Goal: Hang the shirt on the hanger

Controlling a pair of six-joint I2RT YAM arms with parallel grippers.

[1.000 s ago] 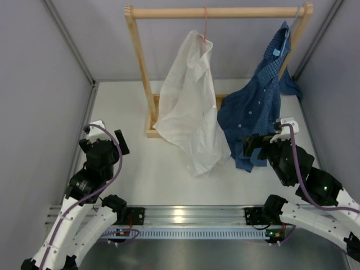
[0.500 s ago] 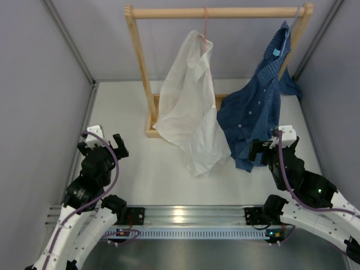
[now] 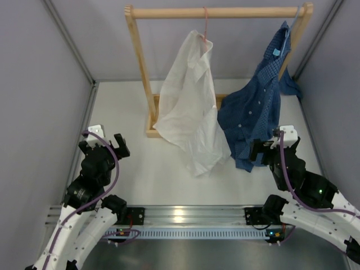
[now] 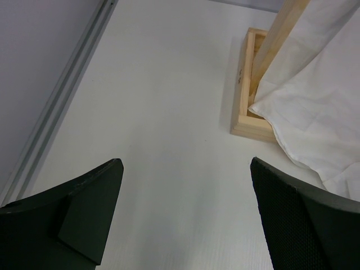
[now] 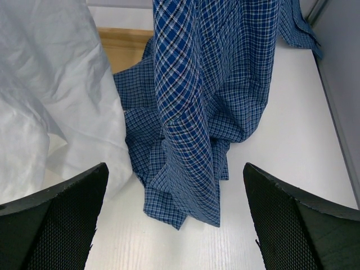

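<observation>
The white shirt (image 3: 188, 107) hangs from the pink hanger (image 3: 206, 25) on the wooden rack's top bar, its hem trailing onto the table. It also shows in the left wrist view (image 4: 320, 101) and the right wrist view (image 5: 50, 84). My left gripper (image 3: 104, 145) is open and empty, high over the table at the left, apart from the shirt. My right gripper (image 3: 271, 147) is open and empty, just in front of the hem of the dark blue checked shirt (image 3: 259, 107), not touching it.
The wooden rack (image 3: 140, 67) stands at the back, its base frame (image 4: 247, 84) on the table. The blue checked shirt (image 5: 208, 95) hangs on a pale blue hanger (image 3: 291, 25) at the rack's right end. Grey walls close both sides.
Both arms drew back toward the near edge between one second and half a second ago. Since then they have barely moved. The shirts have not moved.
</observation>
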